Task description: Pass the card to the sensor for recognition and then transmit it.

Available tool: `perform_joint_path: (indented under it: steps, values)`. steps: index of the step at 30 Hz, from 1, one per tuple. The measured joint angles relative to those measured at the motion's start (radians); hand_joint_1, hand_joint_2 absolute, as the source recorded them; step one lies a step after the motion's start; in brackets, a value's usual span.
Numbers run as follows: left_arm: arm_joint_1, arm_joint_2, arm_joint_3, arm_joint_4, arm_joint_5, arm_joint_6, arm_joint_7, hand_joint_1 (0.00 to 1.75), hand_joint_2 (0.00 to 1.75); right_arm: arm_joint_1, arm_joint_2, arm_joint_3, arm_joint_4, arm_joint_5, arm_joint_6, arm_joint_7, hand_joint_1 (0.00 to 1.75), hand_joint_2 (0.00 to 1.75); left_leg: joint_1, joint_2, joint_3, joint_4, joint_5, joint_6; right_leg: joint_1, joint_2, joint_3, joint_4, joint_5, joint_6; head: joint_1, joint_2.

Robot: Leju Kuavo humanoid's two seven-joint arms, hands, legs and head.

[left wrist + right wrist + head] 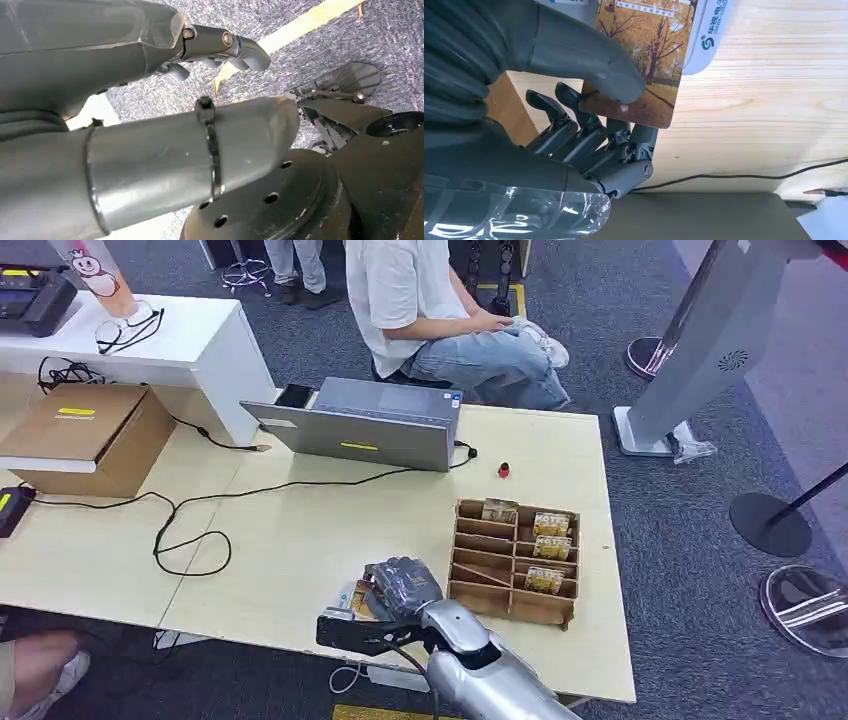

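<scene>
My right hand (400, 587) sits low in the middle of the head view, just left of the wooden organizer (513, 562) and near the table's (300, 530) front edge. It has hold of the card (644, 65): in the right wrist view my thick grey thumb (589, 65) presses on the card's face, printed with autumn trees, while my darker fingers (589, 135) curl beneath it. The card lies over a white device with a blue and green logo (706, 35), which rests on the pale wood table; I cannot tell whether card and device touch.

My left hand (220, 45) shows at the upper middle of the left wrist view, above grey carpet (350, 35) with a yellow stripe (305, 25). Its fingers are loosely curled and apart, with nothing in them.

In the head view a grey laptop (365, 425) stands at the upper middle of the table, a black cable (190, 530) loops across the left part, and a small red object (504, 470) lies right of the laptop. A cardboard box (85, 435) sits at the left. A person in a white shirt and jeans (440, 310) sits behind the table at the top of the frame.
</scene>
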Motion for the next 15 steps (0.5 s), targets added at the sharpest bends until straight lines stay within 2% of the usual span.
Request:
perform_joint_path:
  steps: [15]
  values:
    - [0.001,0.0,0.0,0.0,0.009,-0.001,0.002,0.0,0.0,-0.007,0.013,0.0,0.039,0.025,-0.009,-0.001,1.75,1.75,0.0,0.0,0.0,0.0,0.0,0.0,0.0,0.0,0.0,0.0,0.0,0.0,0.0,0.0]
